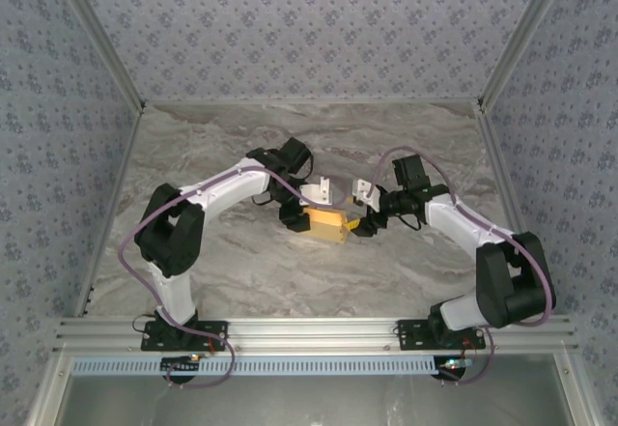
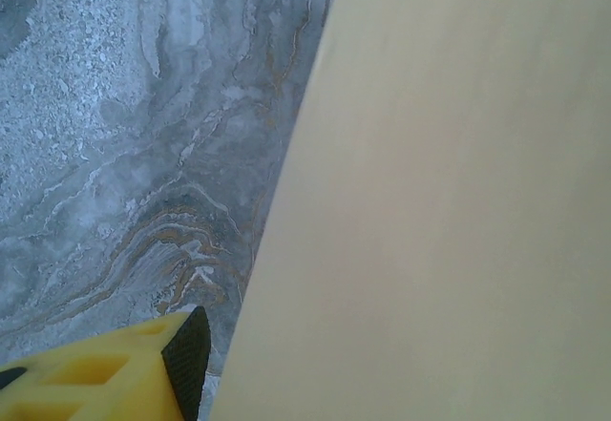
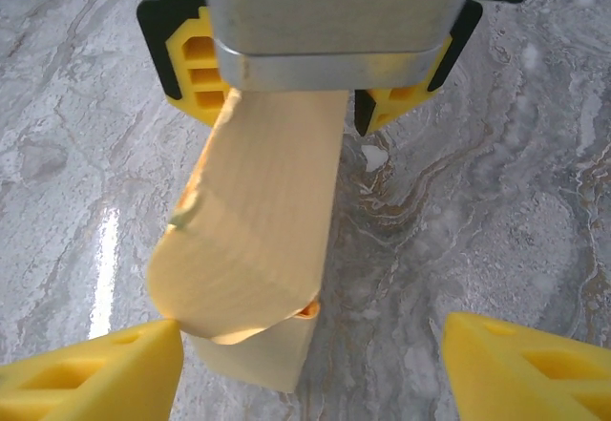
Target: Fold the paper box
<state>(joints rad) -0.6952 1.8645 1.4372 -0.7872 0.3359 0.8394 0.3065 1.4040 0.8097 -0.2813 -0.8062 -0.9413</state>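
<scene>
Well, both arms lean in over the grey marbled table (image 1: 241,262) and meet near its middle, where the paper box (image 1: 326,221) lies. It is tan-yellow, with its long side running from 9 to 3 o'clock as seen from above.

The left gripper (image 1: 295,215) sits at the box's 9 o'clock end and the right gripper (image 1: 364,223) at its 3 o'clock end.

From the right wrist, the box stretches away toward 12 o'clock, and the left arm's yellow fingers (image 3: 196,68) stand on either side of its far end. The one at 11 o'clock is against the cardboard, and the other is just beside it. I cannot tell whether they are actually squeezing the box. From the left wrist, a sliver of table shows between one black pad (image 2: 186,352) and the big pale face of the box.

The right gripper is spread wide and grasping nothing. Its two yellow fingertips (image 3: 95,368) sit at 7 and 5 o'clock in its own view. A curled flap (image 3: 229,278) of the box bulges toward the 7 o'clock fingertip, just beside it, while the 5 o'clock fingertip is well apart from the cardboard.

A small white fleck (image 3: 374,157) lies on the marble near the box.
</scene>
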